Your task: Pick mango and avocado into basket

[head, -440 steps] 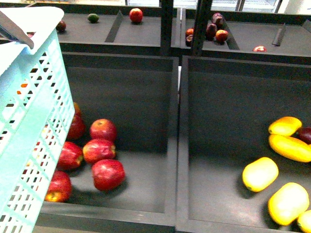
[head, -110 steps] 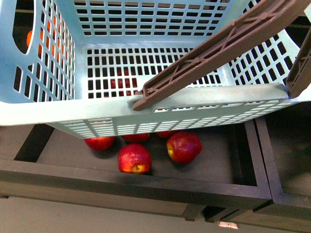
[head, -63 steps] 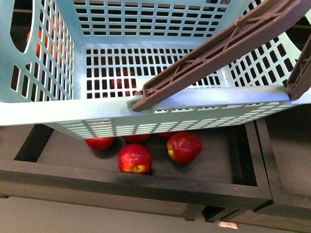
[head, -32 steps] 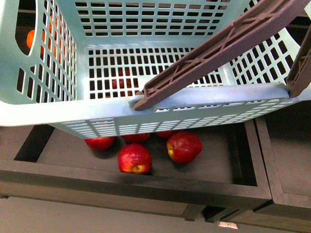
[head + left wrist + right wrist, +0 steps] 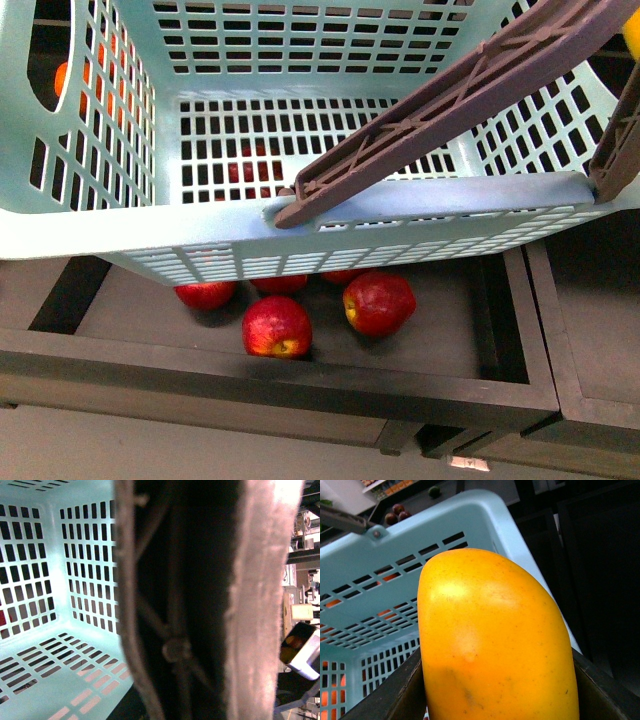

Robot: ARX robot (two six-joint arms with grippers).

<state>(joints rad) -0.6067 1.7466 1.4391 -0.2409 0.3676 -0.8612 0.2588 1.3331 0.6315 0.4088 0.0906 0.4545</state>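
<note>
The light teal basket (image 5: 300, 225) fills the upper front view, hanging open-side up over a dark bin. Its brown handle (image 5: 450, 95) crosses it diagonally. In the left wrist view the handle (image 5: 180, 605) is a blurred band close to the lens. My left gripper is shut on it, and its fingers do not show. My right gripper (image 5: 497, 690) is shut on the yellow-orange mango (image 5: 490, 640) beside the basket's rim (image 5: 420, 525). A sliver of the mango (image 5: 632, 35) shows at the front view's right edge. A small dark green fruit (image 5: 434, 491) lies on a far shelf, too small to name.
Several red apples (image 5: 277, 326) lie in the dark bin (image 5: 300, 375) under the basket, some seen through its slots. Another dark bin (image 5: 600, 330) adjoins on the right. Dark red fruits (image 5: 397, 512) sit on the far shelf.
A yellow edge of the mango has come into the front view's top right corner. The basket has barely shifted in the last second; about fifteen seconds ago it hung at the far left.
</note>
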